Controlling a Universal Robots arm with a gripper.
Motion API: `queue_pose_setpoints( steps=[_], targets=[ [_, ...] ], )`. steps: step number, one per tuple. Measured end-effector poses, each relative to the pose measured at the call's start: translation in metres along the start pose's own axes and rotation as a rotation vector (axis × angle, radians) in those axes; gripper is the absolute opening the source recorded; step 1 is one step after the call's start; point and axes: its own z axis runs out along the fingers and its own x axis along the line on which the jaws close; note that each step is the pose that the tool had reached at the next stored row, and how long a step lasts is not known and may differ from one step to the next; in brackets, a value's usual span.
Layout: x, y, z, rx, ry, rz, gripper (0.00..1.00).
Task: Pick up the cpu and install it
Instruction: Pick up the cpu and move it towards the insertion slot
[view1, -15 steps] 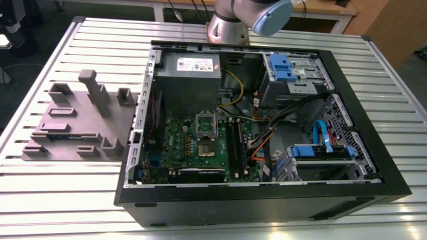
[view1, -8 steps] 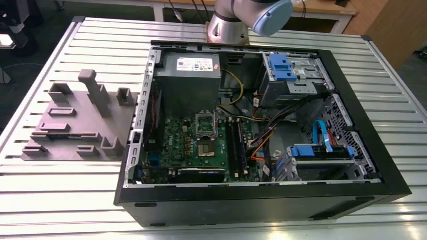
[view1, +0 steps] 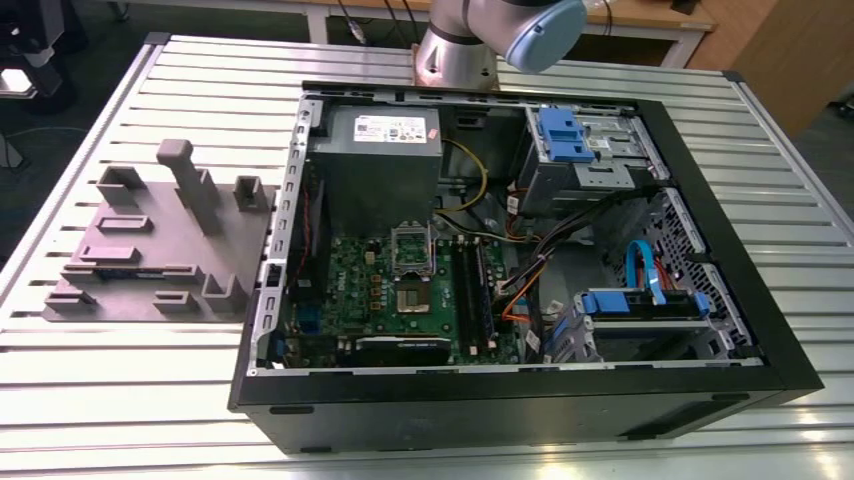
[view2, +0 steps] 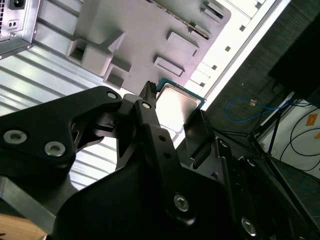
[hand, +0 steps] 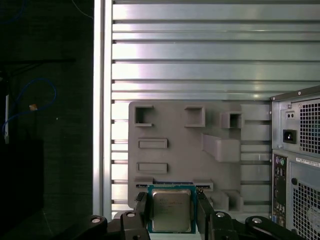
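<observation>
The cpu (hand: 171, 212) is a small square chip with a pale silver top and a thin dark rim, and my gripper (hand: 171, 200) is shut on it by two opposite edges. In the second wrist view the cpu (view2: 178, 101) sits between the black fingers (view2: 148, 107) of the gripper (view2: 175, 104), held high above the table. Far below it lies the grey-mauve plastic block (hand: 185, 150). In the exterior view the dark socket frame (view1: 410, 262) sits on the green motherboard (view1: 350, 275) inside the open computer case (view1: 747, 290). The arm (view1: 497, 40) rises at the back of the table.
The grey-mauve block (view1: 160, 240) with upright posts lies on the slatted metal table (view1: 120, 400) on the exterior view's left of the case. Inside the case are a grey power-supply box (view1: 380, 150), blue drive brackets (view1: 567, 135) and loose cables (view1: 534, 270). The case's rear panel (hand: 297, 160) adjoins the block.
</observation>
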Motion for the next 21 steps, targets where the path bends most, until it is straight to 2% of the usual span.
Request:
queue_pose_setpoints(
  steps=[21],
  targets=[
    [-0.0052,0.0001,0.0000,0.0000,-0.0001,0.000,0.47]
  ],
)
